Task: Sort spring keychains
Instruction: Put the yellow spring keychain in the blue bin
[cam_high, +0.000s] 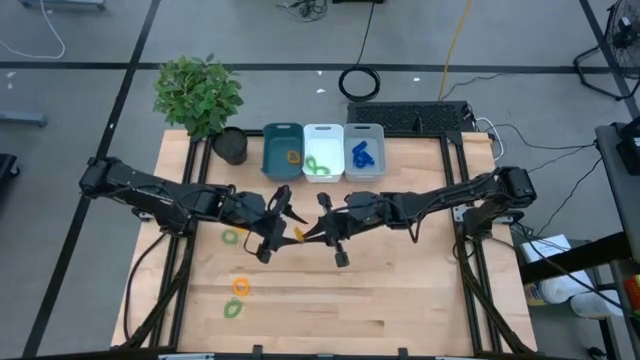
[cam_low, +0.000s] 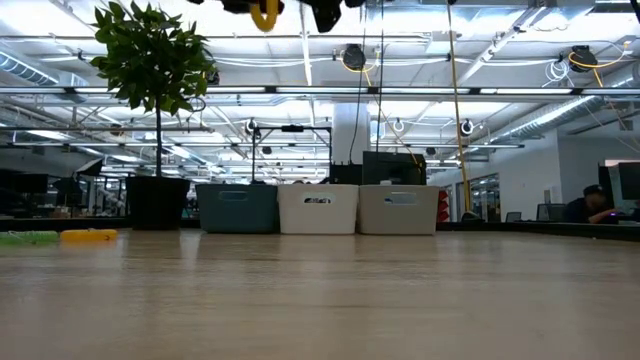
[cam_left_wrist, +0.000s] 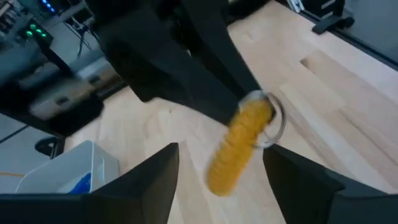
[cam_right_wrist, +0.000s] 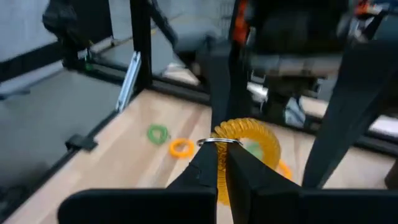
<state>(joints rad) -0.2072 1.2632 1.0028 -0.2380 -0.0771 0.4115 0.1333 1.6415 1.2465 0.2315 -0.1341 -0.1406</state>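
- Table (cam_high: 400, 290): pale wood planks, smooth, matt.
- Orange keychain (cam_left_wrist: 239, 146): ribbed plastic coil with a shiny metal ring.
- Bins (cam_low: 318, 209): smooth matt plastic.
- Right gripper (cam_right_wrist: 222, 163): dark matt fingers.

A potted plant (cam_high: 199, 93) stands at the far left corner of the wooden table (cam_high: 400, 290), its black pot (cam_high: 231, 146) just beside a row of three bins — a teal bin (cam_high: 283, 151), a white bin (cam_high: 323, 150) and a pale grey bin (cam_high: 364, 150) — set side by side, touching. Behind them, on the floor, lies a black cable coil (cam_high: 360, 82). A yellow cable (cam_high: 456, 45) runs across the floor — a person (cam_low: 590, 205) sits far off in the room.
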